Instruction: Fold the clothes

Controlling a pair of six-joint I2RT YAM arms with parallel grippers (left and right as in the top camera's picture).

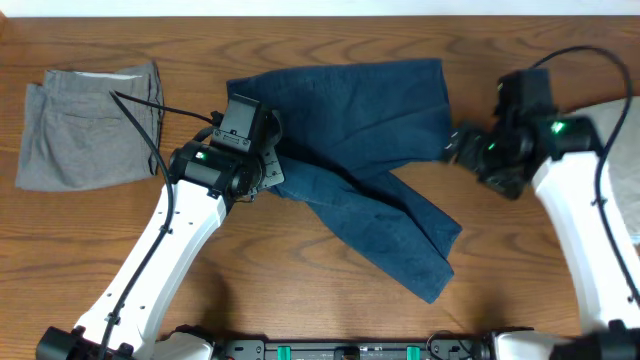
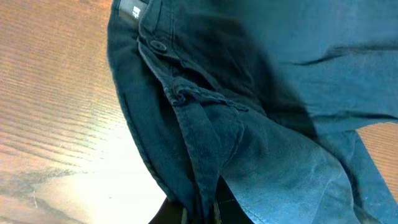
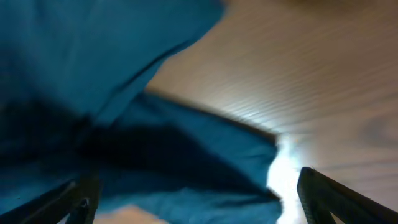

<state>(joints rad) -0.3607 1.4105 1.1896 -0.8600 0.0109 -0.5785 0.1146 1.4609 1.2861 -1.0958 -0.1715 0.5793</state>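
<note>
Nearest my side, one leg of the clothes (image 1: 370,150) runs down and to the right across the table (image 1: 300,300), and its hem is the cloth closest to the arm bases. The navy clothes lie mid-table, crooked and with their left end held up off the table, with the two legs splayed in a V that opens to the right. My left gripper (image 1: 268,172) sits at their left end, on the waistband. The left wrist view shows its jaws pressed together with a bunched fold of the waist pinched between them, and a button (image 2: 159,46) sits on the band beyond. At the right end of the clothes, by the upper leg's hem, my right gripper (image 1: 455,145) hangs with its fingers (image 3: 329,196) spread wide. That wrist view is blurred. Blue cloth lies between and below the fingers, but I cannot tell whether either one touches it. Left of the clothes and apart from them, grey shorts (image 1: 90,125) lie folded. Right of the clothes, at the frame edge, a pale cloth (image 1: 625,125) shows beside the right arm.
</note>
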